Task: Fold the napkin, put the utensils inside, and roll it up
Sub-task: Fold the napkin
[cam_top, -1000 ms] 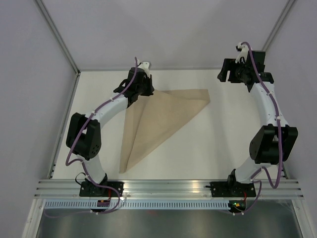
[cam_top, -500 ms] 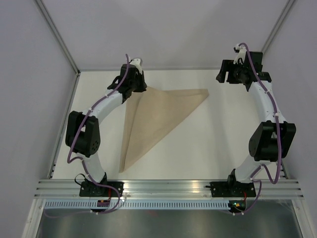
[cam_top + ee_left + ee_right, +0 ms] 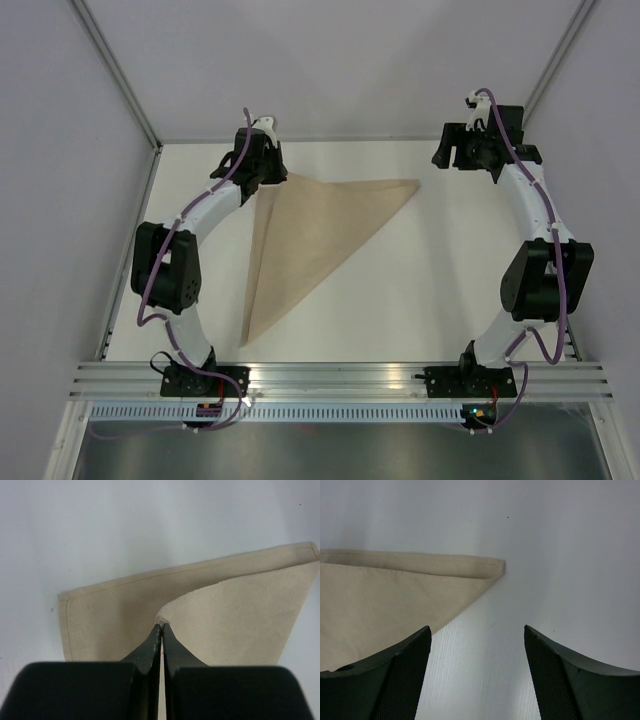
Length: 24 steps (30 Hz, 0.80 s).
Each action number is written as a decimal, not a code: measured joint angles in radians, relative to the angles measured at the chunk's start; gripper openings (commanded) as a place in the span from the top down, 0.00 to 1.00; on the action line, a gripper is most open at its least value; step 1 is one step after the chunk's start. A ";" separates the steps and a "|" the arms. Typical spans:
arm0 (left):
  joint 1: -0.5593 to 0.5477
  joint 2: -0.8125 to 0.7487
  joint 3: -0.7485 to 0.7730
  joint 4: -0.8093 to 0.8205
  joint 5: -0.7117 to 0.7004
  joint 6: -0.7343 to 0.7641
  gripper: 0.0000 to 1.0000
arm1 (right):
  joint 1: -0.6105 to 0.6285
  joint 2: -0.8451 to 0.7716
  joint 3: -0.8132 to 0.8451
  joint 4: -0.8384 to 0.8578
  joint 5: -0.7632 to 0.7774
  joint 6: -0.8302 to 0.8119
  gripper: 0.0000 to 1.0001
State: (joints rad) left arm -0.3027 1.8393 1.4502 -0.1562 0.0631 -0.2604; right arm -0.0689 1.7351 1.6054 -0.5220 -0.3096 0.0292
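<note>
Napkin: the napkin (image 3: 320,230) is lying partly folded on the worktop (image 3: 450,280), its upper layer held up by the left pincer, one long hemmed edge running straight and a narrow tail tapering away from it.
Left pincer: the left pincer (image 3: 161,626) is moving towards the napkin's left hemmed corner, its fingers closed and pinching a lifted lip of the upper layer.
Right pincer: the right pincer (image 3: 477,632) is hanging just beyond the napkin's right hemmed corner, its jaws standing wide apart and holding nothing.
Utensils: none are showing in any view.
Handling: the cloth is looking light, limp and matte. It is likely to be draping and wrinkling when lifted, and sliding on the smooth surface when dragged.
Where to grip: the hemmed corners are offering the firmest bite, and taking both layers together is probably the safer choice.
Risk: pinching only one layer may be peeling the fold open.
</note>
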 measured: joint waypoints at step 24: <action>0.067 0.011 0.000 -0.002 0.012 0.000 0.98 | 0.018 0.030 0.000 0.012 0.002 -0.004 0.20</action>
State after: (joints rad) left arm -0.2359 1.8500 1.4502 -0.1585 0.0750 -0.2604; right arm -0.0513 1.7649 1.6054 -0.5098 -0.3077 0.0250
